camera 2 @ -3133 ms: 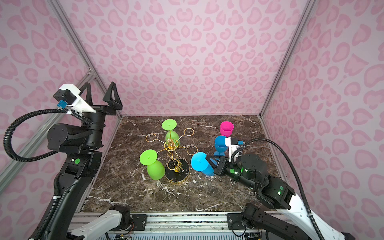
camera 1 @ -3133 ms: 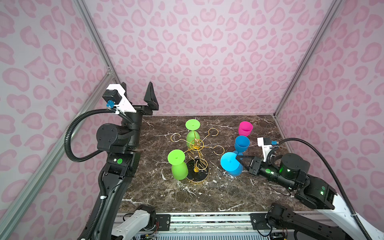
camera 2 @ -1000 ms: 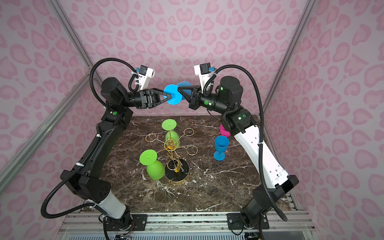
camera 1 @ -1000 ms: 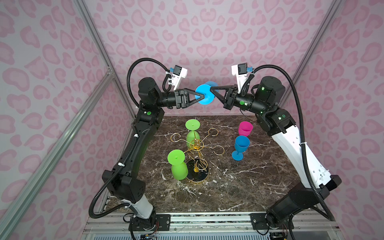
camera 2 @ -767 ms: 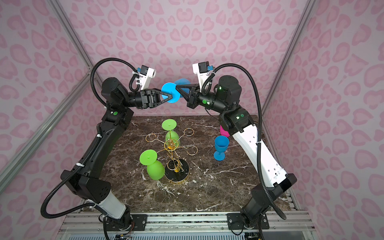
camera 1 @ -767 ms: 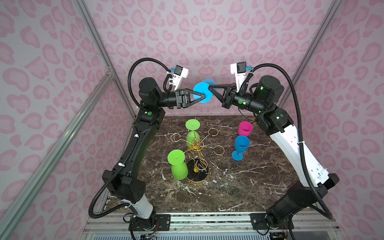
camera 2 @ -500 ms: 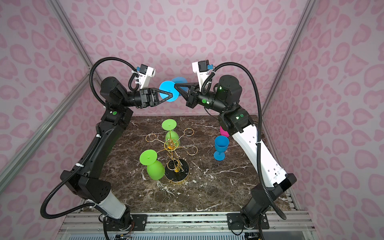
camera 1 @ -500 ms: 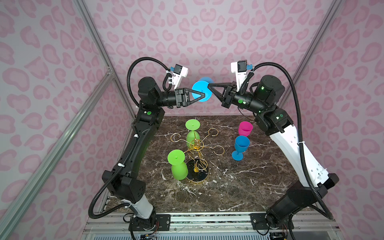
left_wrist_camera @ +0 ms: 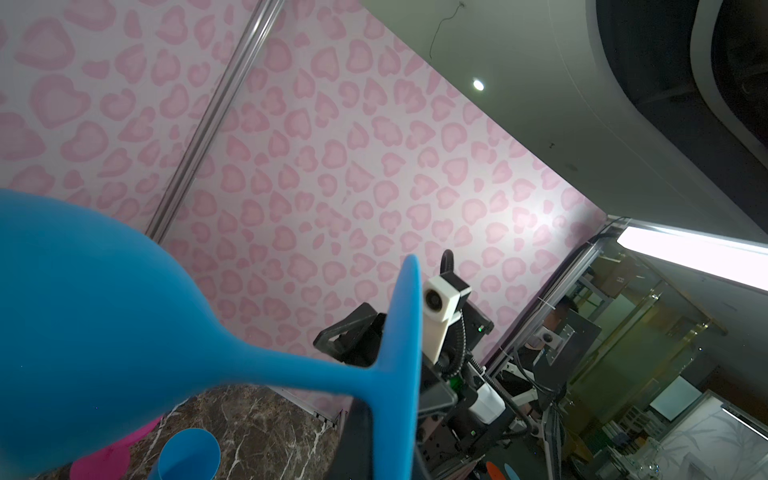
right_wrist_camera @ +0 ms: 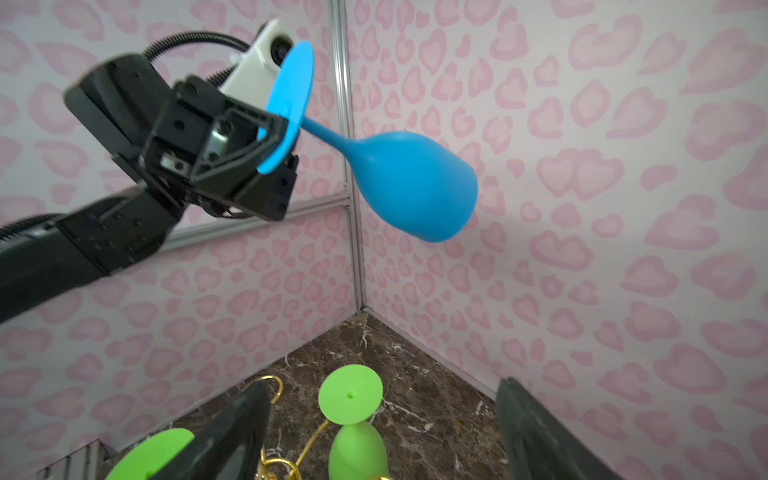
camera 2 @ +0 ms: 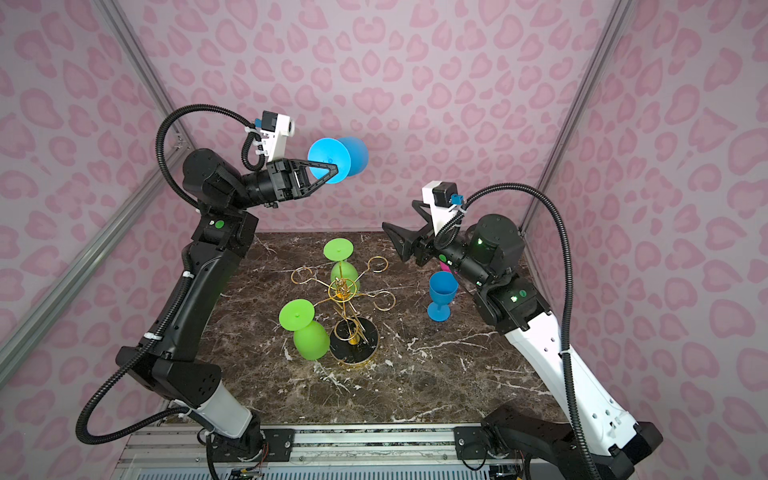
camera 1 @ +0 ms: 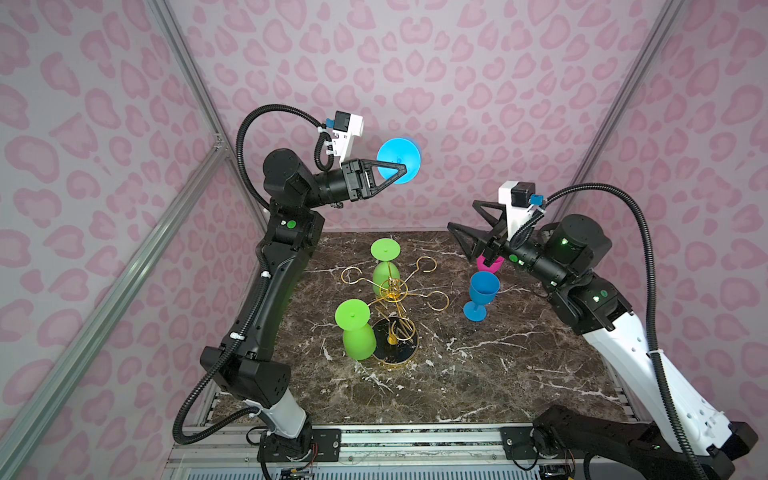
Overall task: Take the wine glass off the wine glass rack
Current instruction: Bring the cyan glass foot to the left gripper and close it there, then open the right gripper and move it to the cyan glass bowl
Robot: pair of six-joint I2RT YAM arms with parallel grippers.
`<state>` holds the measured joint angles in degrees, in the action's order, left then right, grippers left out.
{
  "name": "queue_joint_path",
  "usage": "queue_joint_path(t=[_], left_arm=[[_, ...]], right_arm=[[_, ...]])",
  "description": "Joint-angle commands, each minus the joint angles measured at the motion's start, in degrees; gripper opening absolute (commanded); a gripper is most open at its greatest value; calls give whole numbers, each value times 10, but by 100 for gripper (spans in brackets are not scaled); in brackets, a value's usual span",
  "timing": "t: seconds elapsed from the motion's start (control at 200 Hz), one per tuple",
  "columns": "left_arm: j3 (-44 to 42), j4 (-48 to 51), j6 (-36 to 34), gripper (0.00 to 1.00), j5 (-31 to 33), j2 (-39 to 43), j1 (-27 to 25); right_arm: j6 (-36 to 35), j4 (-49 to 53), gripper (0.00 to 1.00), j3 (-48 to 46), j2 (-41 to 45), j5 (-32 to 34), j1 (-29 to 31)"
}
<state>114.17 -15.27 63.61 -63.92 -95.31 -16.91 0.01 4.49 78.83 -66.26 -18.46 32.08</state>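
While the left hand [camera 1: 401, 171] sits high in the air near the back wall, it is clamped tight on the edge of the round foot of a light blue wine glass [camera 1: 395, 154]. Glass lies roughly sideways, its stem and bowl pointing away from the arm toward the wall and touching nothing. The right wrist view confirms this: grip on the foot's rim only, bowl hanging free. The glass is off the rack [camera 1: 392, 286], well above it and apart from it. Rack stands near the middle of the tabletop [camera 1: 478, 374], gold wire arms spreading from a hub over a round black base. Two green glasses [camera 1: 385, 272] hang from it foot-up, one on a rear arm, one on a front-left arm with its bowl just beside the base. Right hand [camera 1: 463, 216] is lower, over the back right part of the tabletop, jaws spread wide with nothing between them, pointing roughly toward the rack. A pink cup [camera 1: 488, 262] sits behind it, mostly hidden in both top views. A darker blue glass [camera 1: 482, 291] stands upright on the tabletop near the pink cup, to the right of the rack and clear of both hands.
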Motion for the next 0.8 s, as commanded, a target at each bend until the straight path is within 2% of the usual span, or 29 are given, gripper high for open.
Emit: queue_joint_path(t=[0.0,0.085,0.315,0.525,0.795], left_arm=[[-10,-44,48,4,28,6,-1],[-25,-53,62,4,37,14,-1],[-45,-60,99,4,43,28,-2],[-50,-70,149,4,48,27,-4],[-73,-95,198,4,57,34,-7]], right_arm=[[-129,-90,98,-38,-1,82,21],[-151,-135,98,-50,-15,89,23],[-170,-267,98,-59,-62,45,24],[-170,-318,98,-17,-127,-2,24],[-164,-315,98,89,-216,-38,24]])
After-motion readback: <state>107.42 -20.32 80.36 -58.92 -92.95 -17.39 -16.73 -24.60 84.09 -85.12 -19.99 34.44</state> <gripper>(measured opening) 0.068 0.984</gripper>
